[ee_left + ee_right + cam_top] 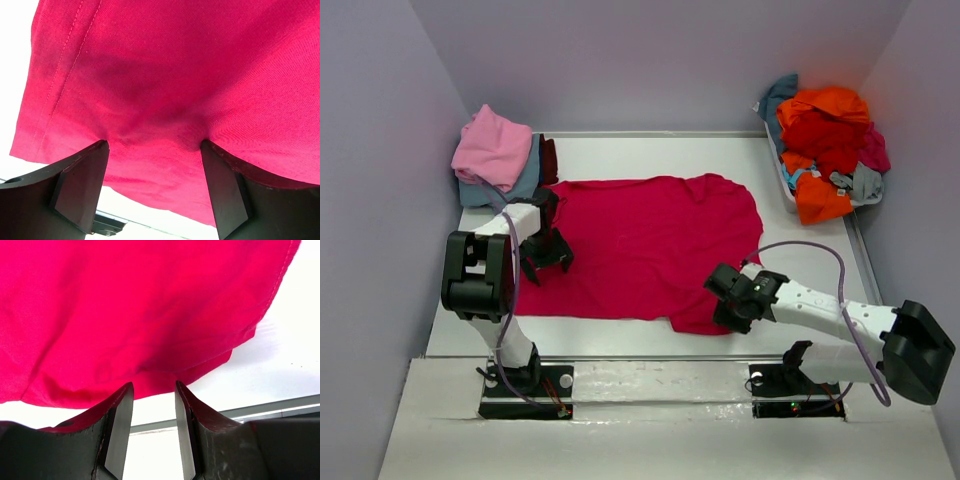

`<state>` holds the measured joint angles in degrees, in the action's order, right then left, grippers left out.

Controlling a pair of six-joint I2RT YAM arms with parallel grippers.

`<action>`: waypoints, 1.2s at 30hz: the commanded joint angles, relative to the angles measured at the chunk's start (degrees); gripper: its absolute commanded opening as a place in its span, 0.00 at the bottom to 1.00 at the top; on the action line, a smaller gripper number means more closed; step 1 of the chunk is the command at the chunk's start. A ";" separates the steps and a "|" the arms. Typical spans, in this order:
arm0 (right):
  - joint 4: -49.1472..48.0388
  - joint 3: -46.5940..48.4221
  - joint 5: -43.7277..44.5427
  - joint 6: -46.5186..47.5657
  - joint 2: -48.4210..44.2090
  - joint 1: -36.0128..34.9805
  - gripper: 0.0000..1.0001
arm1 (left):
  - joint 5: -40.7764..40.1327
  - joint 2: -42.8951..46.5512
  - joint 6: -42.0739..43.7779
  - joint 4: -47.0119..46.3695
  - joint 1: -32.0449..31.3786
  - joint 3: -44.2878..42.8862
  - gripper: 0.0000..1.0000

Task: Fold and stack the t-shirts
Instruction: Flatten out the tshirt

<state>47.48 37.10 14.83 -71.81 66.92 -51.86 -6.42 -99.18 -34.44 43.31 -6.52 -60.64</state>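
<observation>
L gripper (154,160), R gripper (154,400): jaws apart; magenta-red tee (650,240) spread flat

Lower tees in stack (520,178) mostly hidden under pink tee (492,147); magenta shirt (175,75) cropped by wrist-view edges.

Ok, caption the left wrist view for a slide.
Left fingers spread open against the flat magenta-red t-shirt.

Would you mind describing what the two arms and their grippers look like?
Both arms have white links and blocky black joint housings: left arm, right arm. Each carries a thin lilac-grey cable and stands on a black base plate. The left gripper and right gripper have dark, matte, wedge-shaped fingers; the right ones look scuffed.
</observation>
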 commanded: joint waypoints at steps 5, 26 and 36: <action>3.85 2.10 2.58 -1.06 -1.25 -0.53 0.45 | -9.67 -4.89 0.69 3.98 0.64 2.99 0.86; -17.32 13.71 9.08 8.45 21.93 -0.53 0.44 | -7.91 -4.10 2.00 1.78 0.64 3.43 0.85; -17.96 4.66 4.60 1.78 21.51 -0.53 0.44 | -8.09 -4.45 2.09 1.87 0.64 2.99 0.85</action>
<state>29.50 47.33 22.09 -65.28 88.27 -51.86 -6.46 -99.66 -33.39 43.42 -6.50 -61.12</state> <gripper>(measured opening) 0.437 0.854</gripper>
